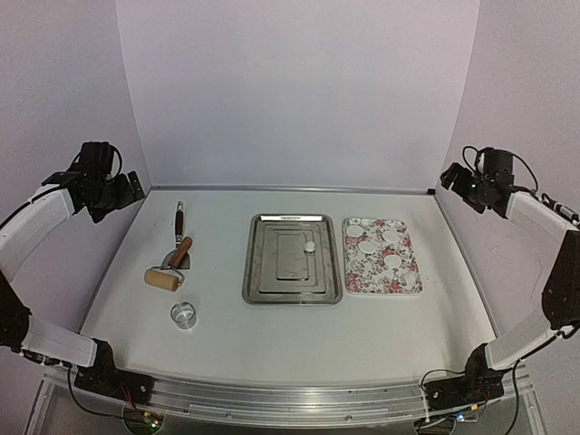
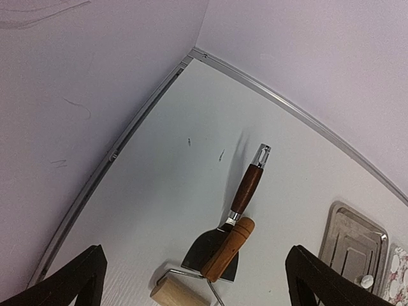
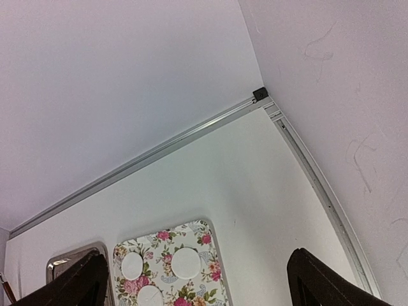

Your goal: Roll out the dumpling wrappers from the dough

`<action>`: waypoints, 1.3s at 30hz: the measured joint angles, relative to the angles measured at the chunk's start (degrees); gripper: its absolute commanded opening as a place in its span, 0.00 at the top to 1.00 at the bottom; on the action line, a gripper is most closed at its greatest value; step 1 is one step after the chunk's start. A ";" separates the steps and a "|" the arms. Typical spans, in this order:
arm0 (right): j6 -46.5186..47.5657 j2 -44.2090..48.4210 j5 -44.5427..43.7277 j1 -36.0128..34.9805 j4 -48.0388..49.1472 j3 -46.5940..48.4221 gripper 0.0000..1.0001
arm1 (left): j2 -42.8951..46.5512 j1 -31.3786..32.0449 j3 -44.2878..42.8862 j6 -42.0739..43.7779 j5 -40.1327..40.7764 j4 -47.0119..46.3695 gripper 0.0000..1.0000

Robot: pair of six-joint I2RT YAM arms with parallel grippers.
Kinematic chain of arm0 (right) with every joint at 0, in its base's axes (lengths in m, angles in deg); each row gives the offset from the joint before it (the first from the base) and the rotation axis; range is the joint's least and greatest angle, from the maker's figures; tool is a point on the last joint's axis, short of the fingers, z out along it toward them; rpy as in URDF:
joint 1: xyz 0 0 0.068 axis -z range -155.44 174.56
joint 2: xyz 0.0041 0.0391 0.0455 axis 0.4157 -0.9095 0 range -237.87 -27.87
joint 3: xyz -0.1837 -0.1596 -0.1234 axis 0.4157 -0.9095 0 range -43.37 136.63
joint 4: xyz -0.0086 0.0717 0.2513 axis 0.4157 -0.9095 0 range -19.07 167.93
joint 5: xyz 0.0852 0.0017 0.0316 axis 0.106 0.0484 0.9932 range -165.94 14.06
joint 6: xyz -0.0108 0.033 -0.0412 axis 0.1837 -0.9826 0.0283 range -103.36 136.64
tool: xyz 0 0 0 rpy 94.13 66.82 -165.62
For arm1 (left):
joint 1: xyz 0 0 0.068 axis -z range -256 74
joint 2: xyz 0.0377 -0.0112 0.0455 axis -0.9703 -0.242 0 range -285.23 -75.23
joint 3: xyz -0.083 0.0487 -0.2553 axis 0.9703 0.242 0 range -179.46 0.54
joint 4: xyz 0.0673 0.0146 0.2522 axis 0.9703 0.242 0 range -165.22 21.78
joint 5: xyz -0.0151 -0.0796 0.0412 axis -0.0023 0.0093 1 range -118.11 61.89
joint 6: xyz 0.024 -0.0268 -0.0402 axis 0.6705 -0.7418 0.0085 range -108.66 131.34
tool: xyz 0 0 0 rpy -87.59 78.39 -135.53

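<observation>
Wrappers [image 1: 367, 246]: four flat white discs are seen on the floral tray [image 1: 408, 281], right of centre, apart from one another. One small dough ball [image 1: 310, 246] is seen on the steel tray [image 1: 263, 272], a little right of and above its centre, not yet flattened.

Step in hand, as judged: the roller [image 1: 162, 279] is to be fetched, then the ball pressed out.
- The roller handle is laid across the scraper [image 1: 178, 220] blade at left of centre. A straight lift is advised, so the scraper is not dragged.
- The ball is small. It should be met squarely by the roller, and light passes in several directions are suggested so that a round is kept.
- The ring [image 1: 184, 314], lower left, is left for trimming.

Pose: both arms are held high and drawn out to the side walls, well apart from everything on the bench [image 1: 272, 349]. The left pincer [image 1: 127, 190] is spread wide and empty, aimed down toward the tools. The right pincer [image 1: 453, 181] is likewise wide and empty, aimed toward the floral tray.
</observation>
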 measured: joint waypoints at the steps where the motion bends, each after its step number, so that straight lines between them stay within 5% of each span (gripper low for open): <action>1: 0.01 -0.30 0.34 0.00 -0.05 0.00 0.02 | -0.88 -0.01 -0.01 0.53 -0.14 0.05 0.01; 14: 1.52 -3.43 6.90 -0.78 -1.62 1.01 0.11 | -20.47 8.63 -0.55 15.63 -12.20 -0.25 0.05; 22: 2.63 -3.41 8.64 -2.69 -3.09 0.39 0.13 | -31.61 10.66 -1.51 19.92 -12.90 2.53 0.31; 31: 2.86 -3.41 9.91 -3.30 -4.10 -0.55 0.13 | -32.12 10.62 -1.51 20.33 -10.36 3.78 0.51; 35: 3.13 -3.38 9.92 -3.72 -4.17 -1.01 0.13 | -32.52 10.62 -1.51 21.05 -8.82 3.75 0.69; 39: 3.36 -3.35 9.90 -4.34 -4.68 -1.50 0.14 | -34.06 10.53 -1.73 22.13 -7.17 3.79 0.67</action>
